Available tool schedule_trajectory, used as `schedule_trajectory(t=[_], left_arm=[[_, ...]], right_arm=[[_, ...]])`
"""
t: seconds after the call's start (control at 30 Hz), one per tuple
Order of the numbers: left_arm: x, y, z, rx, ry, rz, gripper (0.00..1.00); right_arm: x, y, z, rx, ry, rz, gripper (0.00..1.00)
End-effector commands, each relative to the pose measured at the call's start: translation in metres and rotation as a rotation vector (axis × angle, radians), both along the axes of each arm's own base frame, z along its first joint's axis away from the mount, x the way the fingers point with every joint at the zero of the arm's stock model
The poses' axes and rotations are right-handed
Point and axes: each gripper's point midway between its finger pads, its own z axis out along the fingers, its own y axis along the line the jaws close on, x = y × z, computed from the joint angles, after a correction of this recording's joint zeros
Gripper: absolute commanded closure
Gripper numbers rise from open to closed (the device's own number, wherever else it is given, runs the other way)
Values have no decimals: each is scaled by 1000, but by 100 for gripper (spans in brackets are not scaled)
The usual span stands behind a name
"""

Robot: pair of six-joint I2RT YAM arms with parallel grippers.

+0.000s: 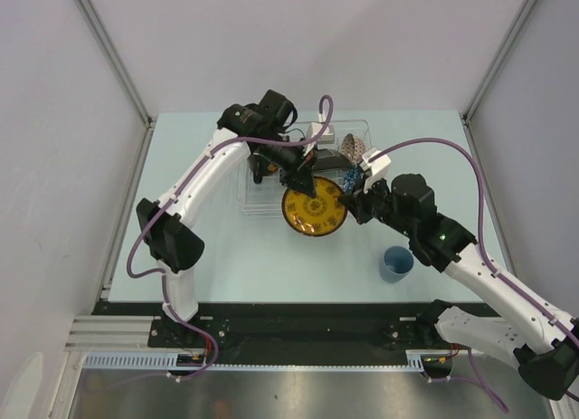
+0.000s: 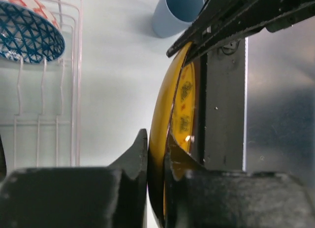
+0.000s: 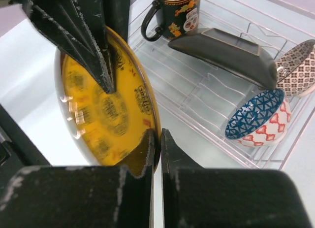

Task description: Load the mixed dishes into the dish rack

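Around the table: plain white walls [image 1: 317, 39] close off three sides, with silver frame posts [image 1: 113, 48] running up at the corners.
Table [image 1: 226, 256]: a pale blue-green top, smooth and matte; a black base plate [image 1: 298, 324] runs along its near edge, with bare grey metal below that.
Left arm [image 1: 204, 170]: white with black joints, reaching from the near left to the middle of the far side.
Right arm [image 1: 488, 274]: same build, reaching in from the near right corner.
Rack [image 1: 262, 202]: a clear plastic tray with ribbed slots and low walls, at the far middle of the table.
Black plate [image 3: 226, 53]: square, lying tilted across the rack's slots.
Saucer [image 1: 314, 211]: yellow-brown with a dark pattern, held up in the air, well above the table, between the two arms.
Blue bowl [image 3: 258, 117]: blue lattice inside, red and white outside, tipped on its side in the rack.
Beige bowl [image 3: 298, 68]: patterned, tilted just beyond the blue bowl in the rack.
Dark cup [image 3: 174, 11]: upright in a corner of the rack, handle showing.
Blue cup [image 1: 395, 263]: upright on the table, outside the rack, close to the right arm.
Left gripper [image 2: 155, 139]: fingers pressed on both faces of the saucer's rim.
Right gripper [image 3: 156, 134]: fingers pinched together on the opposite edge of the saucer.
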Motion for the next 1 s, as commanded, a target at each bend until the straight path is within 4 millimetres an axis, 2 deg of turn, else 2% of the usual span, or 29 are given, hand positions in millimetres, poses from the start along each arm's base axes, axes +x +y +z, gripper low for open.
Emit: schedule_trajectory(t=[0.0,0.1,0.27,0.33,0.37,0.4,0.47,0.5,0.57,0.63,0.7,0.77,0.87,0.9,0.97], left_arm=[[-2,0,15,-25,-26,-12,100],[7,0,21,-22,-74,15,100],[35,-1,29,13,-228,103,100],[41,-2,34,30,-287,143,100],[54,-2,37,46,-354,185,100],[58,-3,41,45,-382,207,100],[77,0,52,37,-478,284,100],[83,0,55,38,-504,311,100],[107,3,63,55,-585,395,100],[120,3,72,51,-629,441,100],[131,5,72,76,-663,490,100],[137,2,73,75,-693,501,100],[136,-13,65,94,-738,463,100],[133,-23,58,102,-744,439,100],[130,-33,54,109,-768,401,100]], right_arm=[[11,-8,46,54,-135,-63,100],[12,-9,45,57,-128,-76,100],[14,-14,44,49,-125,-106,100],[16,-19,42,37,-122,-138,92],[15,-21,40,46,-105,-149,89],[15,-25,41,43,-105,-164,82],[15,-32,40,35,-104,-195,75],[14,-34,40,38,-100,-205,66],[12,-42,43,42,-104,-230,64],[11,-48,44,40,-104,-252,59],[10,-58,44,37,-103,-291,45],[11,-67,43,28,-101,-327,33],[11,-85,46,37,-101,-389,13],[11,-91,47,42,-100,-408,1],[11,-104,50,62,-103,-447,0]])
